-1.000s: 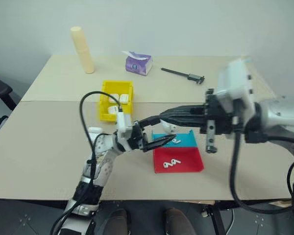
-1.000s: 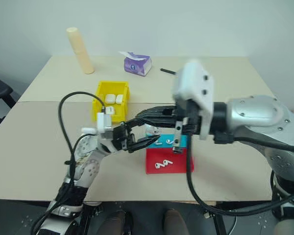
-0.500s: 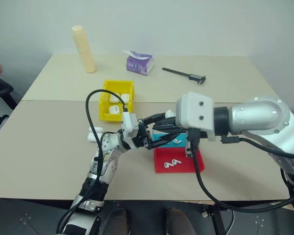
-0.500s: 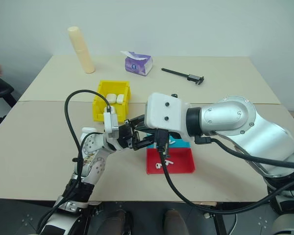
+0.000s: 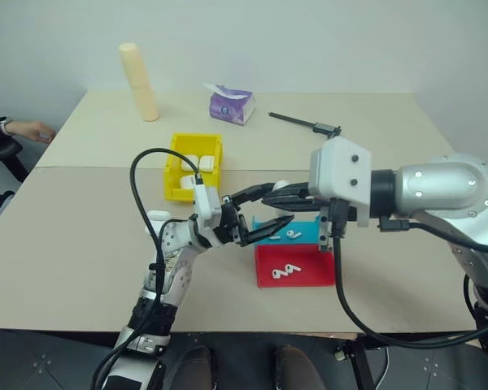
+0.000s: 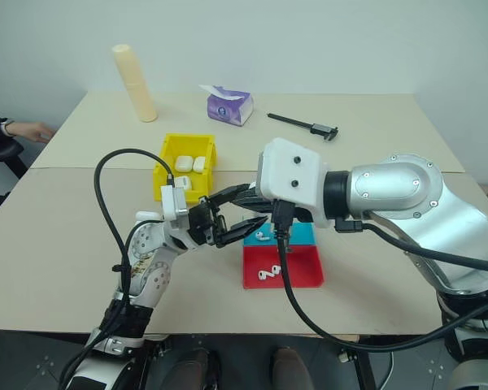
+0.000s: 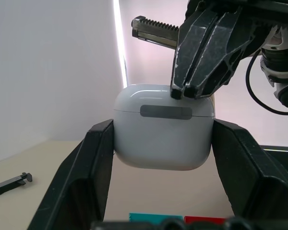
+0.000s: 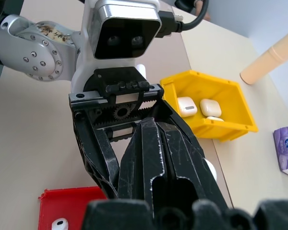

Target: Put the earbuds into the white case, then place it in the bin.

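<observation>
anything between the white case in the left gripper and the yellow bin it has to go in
Nothing on the table blocks that path. The white case sits in the left gripper, with the shut right gripper pressing on its lid from above. The bin lies just beyond, open-topped, already holding a few white cases.

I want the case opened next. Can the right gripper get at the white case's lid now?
Probably yes: the shut right gripper already rests on the lid of the white case, which the left gripper holds clear.

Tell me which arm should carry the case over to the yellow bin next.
Left, probably. The left gripper is shut on the white case, lid closed, and the bin stands on the left arm's side. The right gripper, shut, merely touches the lid.
</observation>
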Motion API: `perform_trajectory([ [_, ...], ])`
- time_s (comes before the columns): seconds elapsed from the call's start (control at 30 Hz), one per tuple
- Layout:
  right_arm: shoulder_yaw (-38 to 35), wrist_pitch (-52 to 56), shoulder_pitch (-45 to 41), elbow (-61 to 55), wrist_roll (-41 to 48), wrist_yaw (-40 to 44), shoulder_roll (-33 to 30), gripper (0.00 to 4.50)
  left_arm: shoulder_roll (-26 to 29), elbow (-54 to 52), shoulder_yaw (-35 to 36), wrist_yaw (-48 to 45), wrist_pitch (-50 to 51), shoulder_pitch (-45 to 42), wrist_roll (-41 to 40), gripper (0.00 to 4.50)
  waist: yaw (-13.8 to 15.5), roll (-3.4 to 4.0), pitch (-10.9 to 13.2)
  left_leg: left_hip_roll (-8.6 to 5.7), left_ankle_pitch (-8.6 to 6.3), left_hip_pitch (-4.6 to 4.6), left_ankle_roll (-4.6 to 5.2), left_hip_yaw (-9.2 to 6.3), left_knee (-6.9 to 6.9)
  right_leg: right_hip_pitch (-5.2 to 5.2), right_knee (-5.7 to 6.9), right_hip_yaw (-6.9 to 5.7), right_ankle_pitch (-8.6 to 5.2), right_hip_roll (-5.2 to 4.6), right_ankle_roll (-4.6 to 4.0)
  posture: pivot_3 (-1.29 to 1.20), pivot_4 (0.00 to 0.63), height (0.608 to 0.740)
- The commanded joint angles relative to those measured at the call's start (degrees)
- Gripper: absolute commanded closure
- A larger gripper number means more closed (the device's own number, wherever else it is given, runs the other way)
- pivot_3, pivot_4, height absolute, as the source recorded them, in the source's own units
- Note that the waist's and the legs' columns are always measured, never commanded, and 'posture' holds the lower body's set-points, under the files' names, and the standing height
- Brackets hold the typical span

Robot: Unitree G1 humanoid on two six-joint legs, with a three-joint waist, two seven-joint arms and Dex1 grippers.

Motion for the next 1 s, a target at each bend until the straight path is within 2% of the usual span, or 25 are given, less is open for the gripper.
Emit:
perform_trajectory([
  [0.03, -9.2, 0.6, -1.7, 0.2, 6.5, -3.1, 3.2, 4.46, 0.3, -2.7, 2.1, 1.7, -1.6, 0.0, -0.5, 1.69, 0.0, 0.00, 0.0, 0.00, 0.00, 0.00, 0.00, 0.00, 0.00, 0.00, 0.01, 0.01, 0.00, 0.00, 0.00, 0.00, 0.150, 0.740],
  [0.17, -16.9, 1.6, -1.0, 2.2, 11.1, -7.8, 5.6, 4.46, 0.6, -5.3, 5.3, 8.7, -1.3, 0.3, 1.3, 1.69, 0.1, 0.00, 0.0, 0.00, 0.00, -0.01, 0.00, -0.02, 0.00, 0.04, 0.00, -0.02, 0.00, -0.01, 0.00, 0.00, 0.150, 0.740],
  [0.27, -16.9, 1.8, 3.1, 1.7, 8.0, -9.7, 3.5, 4.46, 0.4, -6.3, 7.8, 16.7, -2.3, -0.7, 5.8, 1.69, 0.3, 0.00, 0.0, -0.01, 0.00, 0.00, 0.00, -0.02, 0.00, 0.06, -0.02, -0.02, 0.01, -0.03, 0.01, 0.00, 0.150, 0.740],
  [0.37, -16.9, 1.5, 7.8, 1.4, 7.0, -10.7, 2.8, 4.46, 0.7, -5.4, 9.1, 28.8, 0.6, -3.7, 15.2, 1.69, 0.5, -0.01, 0.0, -0.03, 0.00, 0.00, 0.00, -0.02, 0.00, 0.09, -0.03, -0.04, 0.02, -0.04, 0.03, 0.00, 0.150, 0.740],
  [0.5, -15.1, 0.3, 11.0, 1.5, 5.6, -11.3, 3.7, 4.46, 1.7, 4.5, 9.5, 45.8, 9.3, -13.5, 28.0, 1.69, 0.8, -0.01, 0.0, -0.08, 0.08, 0.00, 0.09, -0.03, 0.01, 0.07, 0.00, -0.05, 0.07, -0.03, 0.07, 0.00, 0.150, 0.740],
  [0.6, -12.9, -0.7, 11.5, 2.1, 3.8, -11.3, 4.4, 4.46, 4.1, 13.9, 8.1, 49.6, 14.0, -19.4, 32.5, 1.69, 0.5, 0.00, 0.0, -0.08, 0.09, 0.00, 0.10, -0.02, 0.00, 0.06, -0.03, -0.05, 0.08, -0.01, 0.08, 0.00, 0.150, 0.740],
  [0.7, -11.4, -1.1, 11.6, 2.6, 2.3, -11.1, 4.8, 4.46, 3.3, 18.3, 9.1, 49.9, 19.5, -22.9, 30.6, 1.69, 0.4, -0.01, 0.0, -0.08, 0.08, -0.06, 0.10, 0.01, -0.04, -0.02, -0.06, -0.05, 0.08, -0.02, 0.09, 0.00, 0.150, 0.740],
  [0.87, -10.7, -0.7, 12.4, 2.3, 0.6, -10.8, 4.1, 4.46, 2.3, 24.6, 9.5, 54.1, 21.9, -25.7, 31.6, 1.69, 0.6, -0.04, 0.0, -0.09, 0.09, -0.13, 0.10, 0.05, -0.02, -0.05, -0.08, -0.08, 0.08, -0.05, 0.09, 0.00, 0.150, 0.740],
  [0.93, -10.8, -0.6, 12.9, 1.9, 0.3, -10.9, 4.1, 4.50, 2.2, 25.8, 9.7, 55.2, 22.8, -26.2, 31.5, 0.97, 0.7, -0.04, 0.0, -0.09, 0.09, -0.13, 0.09, 0.06, -0.02, -0.04, -0.05, -0.13, 0.08, -0.05, 0.09, 0.00, 0.150, 0.740],
  [1.0, -10.9, -0.3, 13.3, 1.6, 0.3, -10.9, 4.0, 4.50, 2.0, 25.5, 9.7, 55.6, 22.5, -26.1, 31.2, 0.44, 0.7, -0.04, 0.0, -0.09, 0.10, -0.12, 0.08, 0.06, -0.02, -0.04, -0.04, -0.13, 0.08, -0.04, 0.09, 0.00, 0.150, 0.740],
])
